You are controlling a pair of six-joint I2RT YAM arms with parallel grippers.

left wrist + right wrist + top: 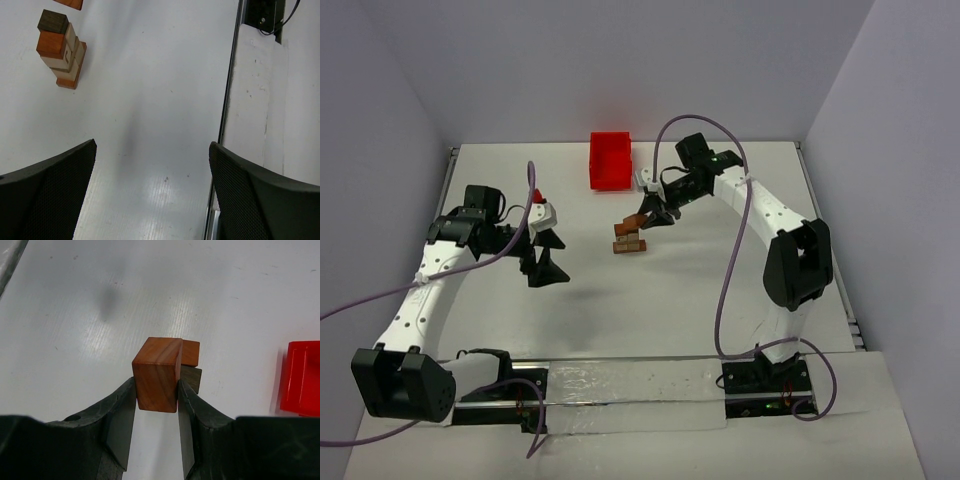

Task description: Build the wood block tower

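Observation:
The wood block tower (627, 241) stands mid-table, a small stack of tan, reddish-brown and dark blocks. The left wrist view shows it (61, 52) at the upper left, with a dark cube and a reddish cube on top. My right gripper (645, 218) is shut on a reddish-brown block (157, 371) and holds it just above the tower. In the right wrist view (156, 386) a reddish block (191, 352) and a dark block (193, 378) of the tower show behind the held block. My left gripper (546, 256) is open and empty, left of the tower (152, 155).
A red plastic bin (611, 160) stands at the back of the table behind the tower, and shows at the right edge of the right wrist view (300, 377). A white strip and dark rail (252, 100) run along the table edge.

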